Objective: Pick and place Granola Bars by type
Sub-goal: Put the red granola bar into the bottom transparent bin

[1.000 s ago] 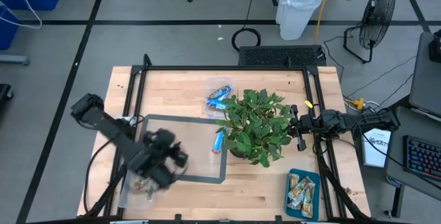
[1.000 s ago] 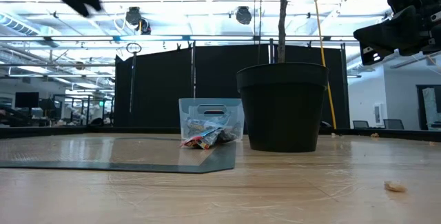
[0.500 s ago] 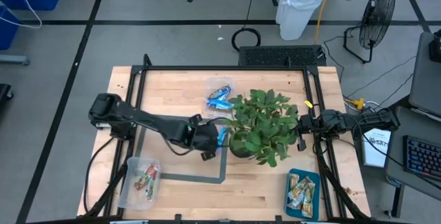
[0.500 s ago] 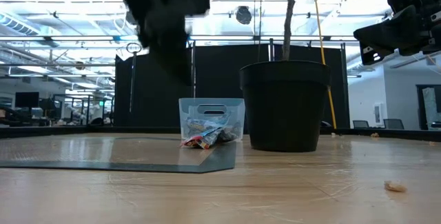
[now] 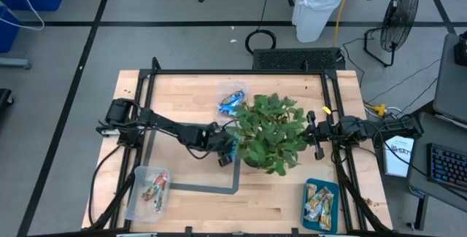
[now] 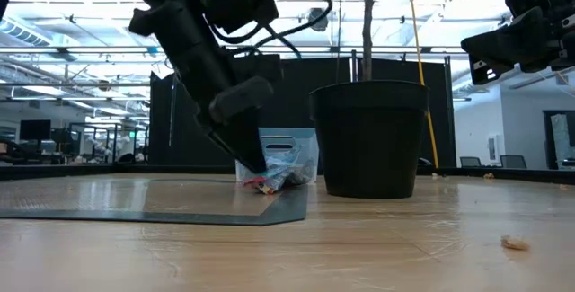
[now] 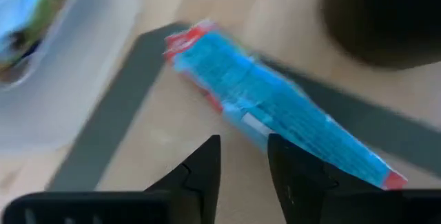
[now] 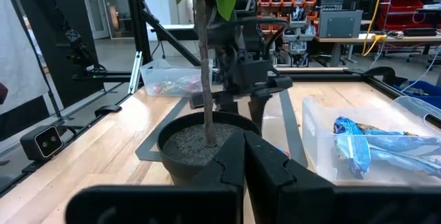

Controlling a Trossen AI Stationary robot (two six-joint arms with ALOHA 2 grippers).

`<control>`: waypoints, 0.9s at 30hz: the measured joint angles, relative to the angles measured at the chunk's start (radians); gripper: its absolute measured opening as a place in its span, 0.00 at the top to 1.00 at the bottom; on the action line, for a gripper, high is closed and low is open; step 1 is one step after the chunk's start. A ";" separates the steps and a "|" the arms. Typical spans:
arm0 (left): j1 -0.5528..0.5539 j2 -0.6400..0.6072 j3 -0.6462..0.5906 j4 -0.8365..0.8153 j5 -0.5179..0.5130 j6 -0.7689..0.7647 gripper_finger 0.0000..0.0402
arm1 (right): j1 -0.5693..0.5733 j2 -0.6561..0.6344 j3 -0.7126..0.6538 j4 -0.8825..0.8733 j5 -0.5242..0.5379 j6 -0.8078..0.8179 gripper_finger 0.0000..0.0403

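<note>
Swinging across from the front-left corner of the counter (image 5: 292, 200), the left arm now has its pincer (image 5: 225, 152) down at mid-counter, right over the loose blue bar (image 7: 275, 124), just beside the plant pot (image 6: 368, 139). A sec ago it was over the clear tub (image 5: 149, 192) of red-and-tan bars (image 5: 155, 187) near the front-left corner; half a sec ago it was already close to the blue bar, and since then it's dropped lower. In the left wrist view the fingertips (image 7: 207, 169) are spread a little, tips either side of the bar's near edge, nothing pinched yet. The bar lies flat, partly on the grey mat (image 5: 157, 131).

Meaning, prob: red-and-tan drop is done and blue is next, w/ a grasp about to start. Likely goal is the clear tub near the back edge (image 5: 232, 100), which already holds blue bars (image 5: 231, 103).

Right pincer (image 5: 312, 133) waits near the right edge beside the plant, fingers pressed together per its wrist view. Green-and-beige bars (image 5: 319, 200) sit in the teal tray (image 5: 321, 224) at the front-right corner.
</note>
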State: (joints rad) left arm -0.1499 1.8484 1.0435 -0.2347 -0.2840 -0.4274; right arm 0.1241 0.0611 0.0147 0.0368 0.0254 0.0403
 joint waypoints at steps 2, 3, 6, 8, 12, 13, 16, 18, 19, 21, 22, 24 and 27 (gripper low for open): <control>0.004 -0.001 -0.017 0.061 0.039 0.022 0.73 | 0.000 0.000 0.000 0.000 0.000 0.000 1.00; 0.006 -0.001 -0.029 0.078 0.055 0.024 0.77 | 0.000 0.000 0.000 0.000 0.000 0.000 1.00; 0.018 -0.001 -0.058 0.084 0.067 -0.001 0.90 | 0.000 0.000 0.000 0.000 0.000 0.000 1.00; 0.024 -0.001 -0.067 0.082 0.062 -0.012 0.97 | 0.000 0.000 0.000 0.000 0.000 0.000 1.00; 0.030 -0.001 -0.074 0.082 0.059 -0.020 0.99 | 0.000 0.000 0.000 0.001 0.000 0.000 1.00; 0.030 -0.001 -0.074 0.080 0.058 -0.020 0.99 | 0.000 0.000 0.000 0.001 0.000 0.000 1.00; 0.030 -0.019 -0.077 0.067 0.057 -0.013 0.99 | 0.000 0.000 0.000 0.001 0.000 0.000 1.00; 0.030 -0.027 -0.075 0.093 0.057 -0.002 0.99 | 0.000 0.000 0.000 0.001 0.000 0.000 1.00; 0.029 -0.038 -0.075 0.091 0.057 -0.001 0.99 | 0.000 0.000 0.000 0.001 0.000 0.000 1.00; 0.025 -0.053 -0.076 0.102 0.055 0.008 0.99 | 0.000 0.000 0.000 0.001 0.000 0.000 1.00; 0.025 -0.058 -0.075 0.122 0.056 0.018 0.99 | 0.000 0.000 0.000 0.001 0.000 0.000 1.00; 0.024 -0.069 -0.076 0.132 0.076 0.036 0.99 | 0.000 0.002 0.000 0.001 0.000 0.000 1.00; 0.024 -0.070 -0.075 0.209 0.162 0.058 0.99 | 0.000 0.004 0.000 0.002 0.000 0.000 1.00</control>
State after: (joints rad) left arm -0.1257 1.7786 0.9684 -0.0258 -0.1215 -0.3692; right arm 0.1242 0.0648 0.0147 0.0388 0.0254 0.0406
